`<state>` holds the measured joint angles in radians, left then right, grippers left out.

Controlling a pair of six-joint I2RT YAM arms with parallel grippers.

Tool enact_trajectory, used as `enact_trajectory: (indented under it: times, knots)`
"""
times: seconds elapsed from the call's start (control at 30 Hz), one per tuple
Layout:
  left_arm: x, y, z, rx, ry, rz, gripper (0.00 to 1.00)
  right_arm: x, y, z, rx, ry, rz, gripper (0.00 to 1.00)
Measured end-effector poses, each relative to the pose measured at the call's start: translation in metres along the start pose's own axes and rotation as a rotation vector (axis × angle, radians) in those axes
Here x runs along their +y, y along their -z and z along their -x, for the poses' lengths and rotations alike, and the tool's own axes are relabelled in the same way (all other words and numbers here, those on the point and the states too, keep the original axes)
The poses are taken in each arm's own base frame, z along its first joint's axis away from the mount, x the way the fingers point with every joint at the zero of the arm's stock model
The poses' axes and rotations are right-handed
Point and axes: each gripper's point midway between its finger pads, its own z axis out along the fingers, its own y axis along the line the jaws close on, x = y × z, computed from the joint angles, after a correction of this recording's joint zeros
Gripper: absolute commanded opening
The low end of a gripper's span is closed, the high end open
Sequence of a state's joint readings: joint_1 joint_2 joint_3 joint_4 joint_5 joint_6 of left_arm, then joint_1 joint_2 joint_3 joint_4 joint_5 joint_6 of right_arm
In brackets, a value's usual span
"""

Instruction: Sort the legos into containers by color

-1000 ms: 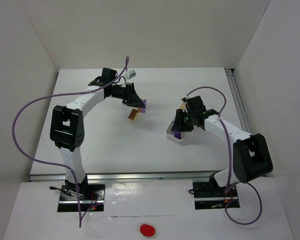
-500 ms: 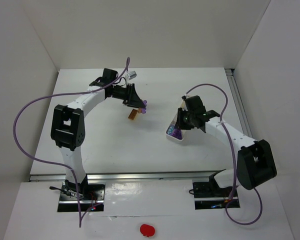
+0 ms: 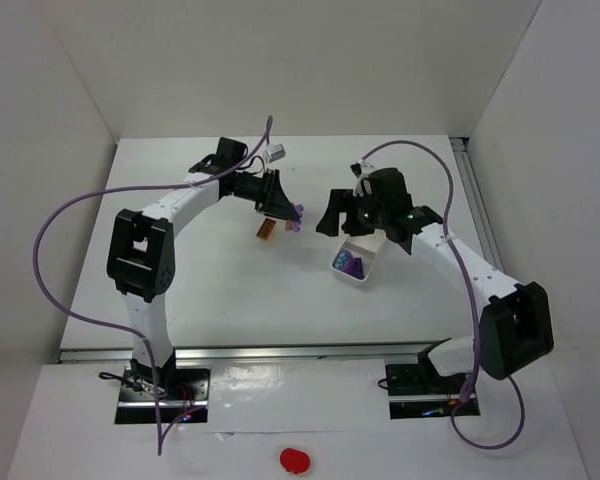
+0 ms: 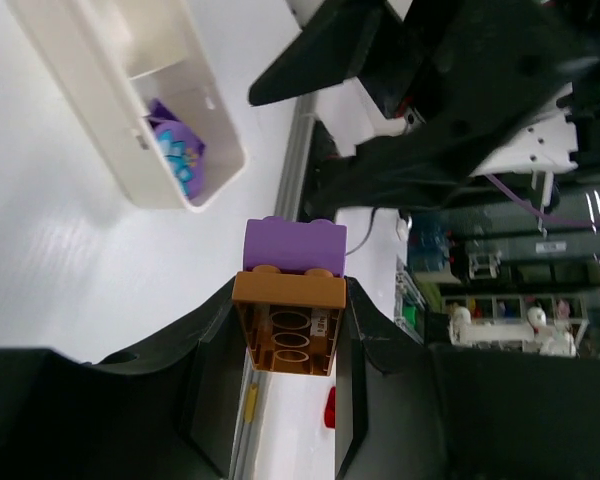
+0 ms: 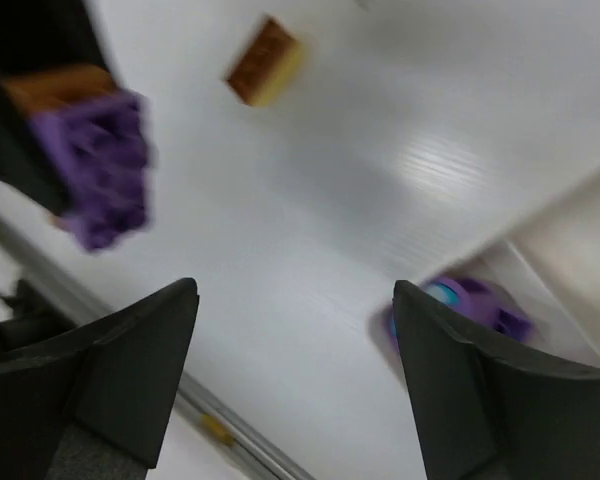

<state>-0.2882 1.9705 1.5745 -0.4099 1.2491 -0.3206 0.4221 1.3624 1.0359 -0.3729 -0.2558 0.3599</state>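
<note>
Left tool [image 3: 283, 207] was clamped on an orange brick [image 4: 288, 330]. A purple brick [image 4: 293, 245] was stuck on its outer end, poking past the fingertips toward the right. The pair hung above the worktop [image 3: 230, 290], left of centre.

Right tool [image 5: 292, 290] stood wide with nothing between its fingers. It faced the pair from the right across a small gap, nearest the purple end. The stack's long axis ran roughly across the line between the tools.

One tray [image 3: 368, 258] sat just near of the right tool, with purple bricks [image 3: 346, 265] inside and some light blue seen. A loose brick [image 3: 267, 230], orange and yellow, lay on the worktop near the left tool.

Likely next: the right tool grips the purple end and pulls it free.
</note>
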Motion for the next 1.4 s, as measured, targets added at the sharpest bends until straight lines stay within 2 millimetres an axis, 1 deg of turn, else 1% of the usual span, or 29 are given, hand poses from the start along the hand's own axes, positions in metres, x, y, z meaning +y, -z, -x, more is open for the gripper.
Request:
enact_trajectory:
  times: [0.1, 0.13, 0.23, 0.3, 0.5, 0.53, 0.57, 0.63, 0.67, 0.73, 0.8, 0.87, 1.0, 1.03, 1.07, 1.1, 1.2, 1.37, 1.4]
  knots:
    - [-0.009, -0.005, -0.004, 0.025, -0.008, -0.052, 0.00, 0.035, 0.002, 0.022, -0.039, 0.021, 0.178, 0.89]
    - [-0.012, -0.007, -0.006, 0.031, -0.008, -0.064, 0.00, 0.045, 0.001, 0.029, -0.049, 0.029, 0.233, 0.87]
    - [-0.018, -0.008, -0.008, 0.044, -0.010, -0.099, 0.00, 0.066, 0.001, 0.037, -0.053, 0.033, 0.372, 0.84]
    - [-0.020, -0.007, -0.008, 0.046, -0.011, -0.107, 0.00, 0.072, 0.002, 0.039, -0.047, 0.030, 0.430, 0.84]
    - [-0.022, -0.007, -0.004, 0.040, -0.029, -0.109, 0.00, 0.081, -0.002, 0.032, 0.005, 0.023, 0.532, 0.83]
    - [-0.022, -0.007, -0.002, 0.036, -0.036, -0.110, 0.00, 0.082, -0.002, 0.032, 0.007, 0.022, 0.544, 0.79]
    - [-0.023, -0.008, 0.000, 0.034, -0.034, -0.110, 0.00, 0.084, -0.001, 0.032, 0.007, 0.022, 0.558, 0.79]
    - [-0.024, -0.008, 0.004, 0.026, -0.044, -0.113, 0.00, 0.090, 0.002, 0.033, 0.003, 0.021, 0.594, 0.75]
    - [-0.024, -0.008, 0.006, 0.021, -0.046, -0.115, 0.00, 0.092, 0.002, 0.033, -0.002, 0.021, 0.611, 0.71]
    - [-0.026, -0.008, 0.011, 0.011, -0.062, -0.119, 0.00, 0.095, 0.003, 0.032, -0.002, 0.010, 0.640, 0.67]
    - [-0.027, -0.008, 0.015, 0.004, -0.067, -0.121, 0.00, 0.097, 0.002, 0.030, 0.004, -0.001, 0.664, 0.67]
    - [-0.029, -0.009, 0.017, 0.000, -0.068, -0.124, 0.00, 0.097, 0.000, 0.028, 0.013, -0.010, 0.677, 0.67]
    - [-0.030, -0.009, 0.020, -0.006, -0.067, -0.130, 0.00, 0.096, -0.003, 0.024, 0.026, -0.027, 0.680, 0.63]
    - [-0.030, -0.009, 0.020, -0.007, -0.068, -0.131, 0.00, 0.096, -0.003, 0.023, 0.027, -0.030, 0.680, 0.61]
    - [-0.030, -0.009, 0.020, -0.007, -0.070, -0.132, 0.00, 0.096, -0.003, 0.024, 0.025, -0.030, 0.682, 0.54]
    - [-0.030, -0.009, 0.021, -0.007, -0.069, -0.134, 0.00, 0.096, -0.003, 0.024, 0.021, -0.029, 0.684, 0.52]
    - [-0.032, -0.008, 0.020, -0.004, -0.063, -0.140, 0.00, 0.097, -0.003, 0.027, 0.009, -0.034, 0.691, 0.50]
    - [-0.031, -0.008, 0.018, 0.000, -0.060, -0.139, 0.00, 0.097, -0.004, 0.025, 0.005, -0.056, 0.700, 0.50]
    - [-0.031, -0.008, 0.018, 0.000, -0.064, -0.139, 0.00, 0.097, -0.005, 0.026, 0.001, -0.056, 0.703, 0.48]
